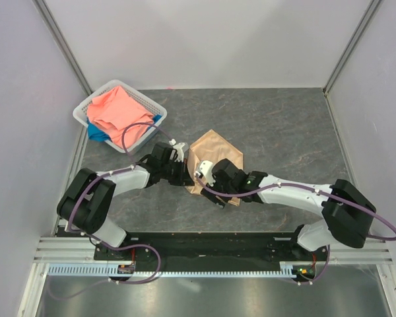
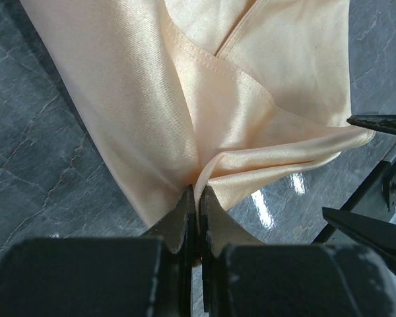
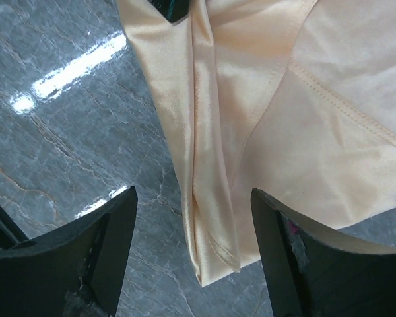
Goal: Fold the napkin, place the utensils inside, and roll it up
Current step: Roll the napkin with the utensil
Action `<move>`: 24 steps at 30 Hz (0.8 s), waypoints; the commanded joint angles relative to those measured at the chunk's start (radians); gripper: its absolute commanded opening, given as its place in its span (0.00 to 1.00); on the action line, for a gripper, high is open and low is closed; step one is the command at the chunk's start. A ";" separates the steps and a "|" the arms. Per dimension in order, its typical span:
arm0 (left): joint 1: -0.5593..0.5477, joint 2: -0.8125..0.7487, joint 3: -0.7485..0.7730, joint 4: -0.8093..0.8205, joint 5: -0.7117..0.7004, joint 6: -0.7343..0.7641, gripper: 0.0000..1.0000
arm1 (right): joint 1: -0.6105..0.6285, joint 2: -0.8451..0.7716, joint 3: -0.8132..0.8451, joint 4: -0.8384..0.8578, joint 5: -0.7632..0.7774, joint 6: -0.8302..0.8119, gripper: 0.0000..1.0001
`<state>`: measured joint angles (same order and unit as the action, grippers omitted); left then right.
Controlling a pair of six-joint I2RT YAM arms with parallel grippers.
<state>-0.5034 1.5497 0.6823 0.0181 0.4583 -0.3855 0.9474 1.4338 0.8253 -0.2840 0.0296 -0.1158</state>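
The peach-gold satin napkin (image 1: 214, 153) lies partly folded on the dark table, between my two grippers. My left gripper (image 2: 198, 198) is shut on a pinched fold at the napkin's (image 2: 185, 86) near edge. In the top view it (image 1: 185, 173) sits at the napkin's left side. My right gripper (image 3: 193, 218) is open, its fingers straddling a folded corner of the napkin (image 3: 251, 112) just above the table. In the top view it (image 1: 208, 177) is at the napkin's near edge. The fork is not in view.
A white basket (image 1: 144, 101) at the back left holds a coral-pink cloth (image 1: 119, 112) and a blue cloth (image 1: 96, 133). The grey marbled table (image 1: 284, 132) is bordered by walls on three sides. My two wrists are close together.
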 commanded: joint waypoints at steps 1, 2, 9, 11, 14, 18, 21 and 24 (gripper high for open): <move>0.006 0.016 0.037 -0.012 0.039 -0.029 0.02 | 0.024 0.046 0.011 -0.012 0.058 -0.038 0.76; 0.009 0.016 0.039 -0.012 0.039 -0.030 0.02 | 0.031 0.066 0.014 -0.017 0.062 -0.039 0.75; 0.017 0.016 0.040 -0.012 0.040 -0.032 0.02 | 0.053 0.111 0.017 -0.030 0.135 -0.039 0.60; 0.017 0.018 0.043 -0.012 0.043 -0.032 0.02 | 0.053 0.125 0.015 -0.032 0.139 -0.042 0.53; 0.019 0.020 0.046 -0.012 0.059 -0.027 0.02 | 0.053 0.163 0.027 -0.056 0.138 -0.044 0.40; 0.019 0.013 0.045 -0.001 0.089 -0.026 0.02 | 0.053 0.204 0.046 -0.095 0.080 -0.050 0.25; 0.029 -0.011 0.040 0.000 0.079 -0.033 0.13 | 0.053 0.227 0.063 -0.132 0.009 -0.053 0.16; 0.052 -0.049 0.028 -0.001 0.040 -0.046 0.33 | 0.045 0.247 0.089 -0.171 -0.083 -0.054 0.12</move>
<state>-0.4744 1.5593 0.6945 0.0013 0.5072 -0.3969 0.9928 1.6196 0.8970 -0.3645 0.1242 -0.1783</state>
